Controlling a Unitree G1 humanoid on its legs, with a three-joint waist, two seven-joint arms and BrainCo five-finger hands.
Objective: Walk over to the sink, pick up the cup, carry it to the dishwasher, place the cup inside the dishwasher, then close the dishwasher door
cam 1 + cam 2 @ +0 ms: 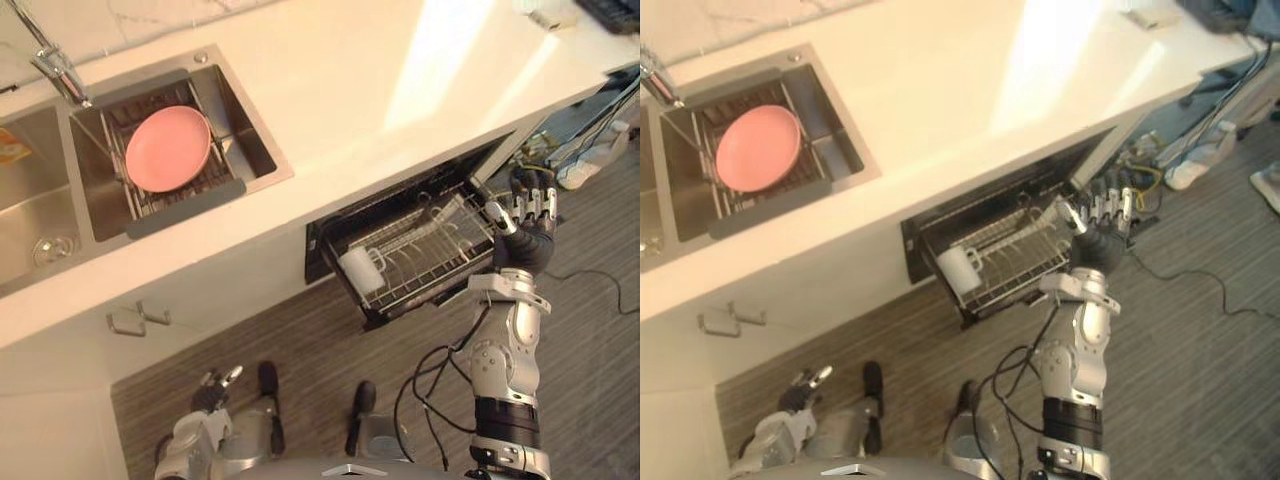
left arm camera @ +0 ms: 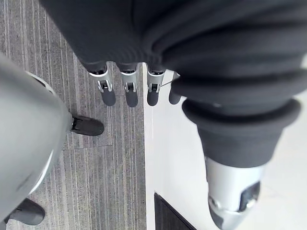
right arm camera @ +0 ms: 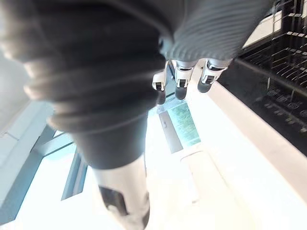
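Right robot hand (image 1: 530,208), straight-fingered, beside dishwasher rack (image 1: 432,276) with white cup (image 1: 357,270) inside

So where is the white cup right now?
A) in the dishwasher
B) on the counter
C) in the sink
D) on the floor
A: the cup lies on the pulled-out rack of the open dishwasher, while the sink holds just a pink plate.
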